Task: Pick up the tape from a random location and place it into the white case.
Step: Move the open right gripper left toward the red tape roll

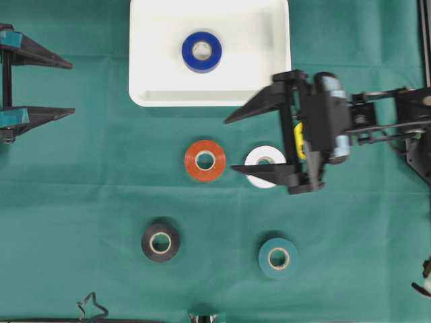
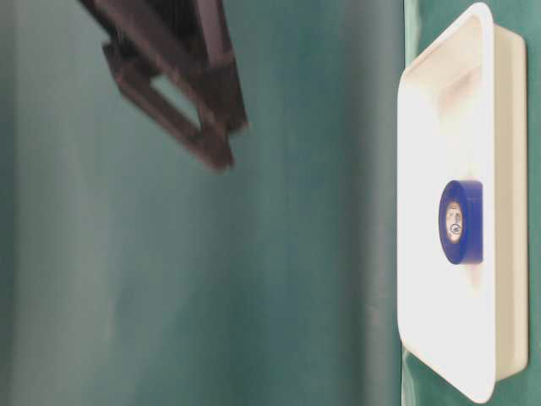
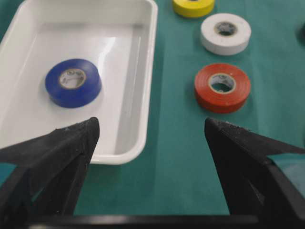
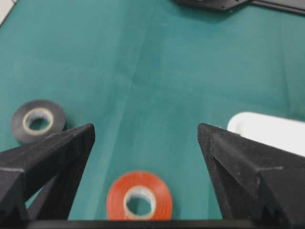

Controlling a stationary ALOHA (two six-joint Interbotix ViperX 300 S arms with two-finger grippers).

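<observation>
The white case [image 1: 145, 74] lies at the back of the table with a blue tape roll [image 1: 201, 52] flat inside it. On the green cloth lie a red tape [image 1: 205, 160], a white tape [image 1: 259, 159], a black tape [image 1: 160, 242] and a teal tape [image 1: 278, 258]. A yellow tape [image 1: 299, 142] is mostly hidden under the right arm. My right gripper [image 1: 229, 145] hovers open just right of the red tape, one finger over the white tape; the red tape [image 4: 139, 196] shows below its empty jaws. My left gripper [image 1: 71, 88] stands open and empty at the far left edge.
In the left wrist view the case rim [image 3: 153, 43] runs left of the red roll [image 3: 222, 87], white roll [image 3: 225, 33] and yellow roll [image 3: 193, 6]. A small dark wire shape [image 1: 91, 307] lies at the front edge.
</observation>
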